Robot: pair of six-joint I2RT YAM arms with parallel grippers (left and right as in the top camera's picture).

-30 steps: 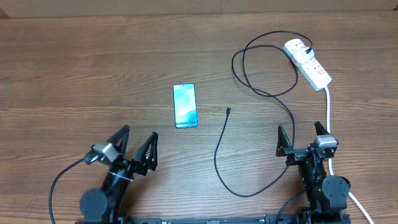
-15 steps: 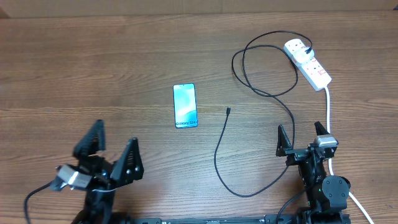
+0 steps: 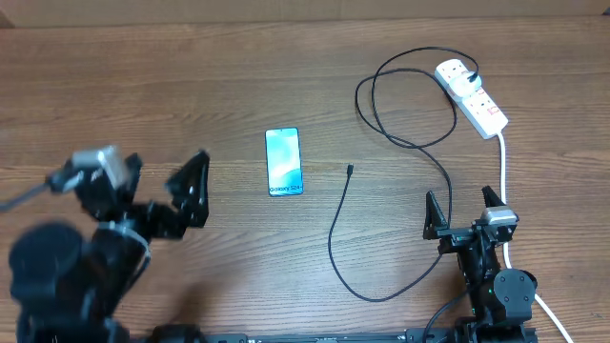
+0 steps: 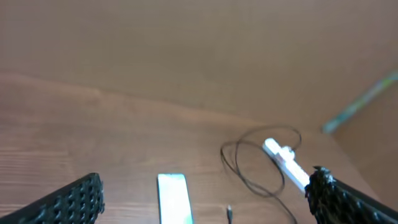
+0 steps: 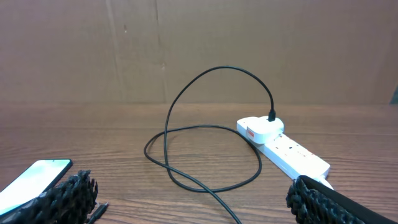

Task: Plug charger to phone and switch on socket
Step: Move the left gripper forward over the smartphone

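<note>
The phone (image 3: 283,162) is being left face-up on the table (image 3: 143,76), the charger (image 3: 331,238) tip near its right, apart. Charger loops are lying between the right gripper (image 3: 465,211) and the socket (image 3: 472,95), far right. Both it and the left gripper (image 3: 157,191) are being held spread, empty.

Even light, blurred left arm (image 3: 86,248)

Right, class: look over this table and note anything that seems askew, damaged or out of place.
Nothing stands out. The phone lies flat, the charger loops loosely with its tip lying apart from the phone, and the socket looks intact.
</note>
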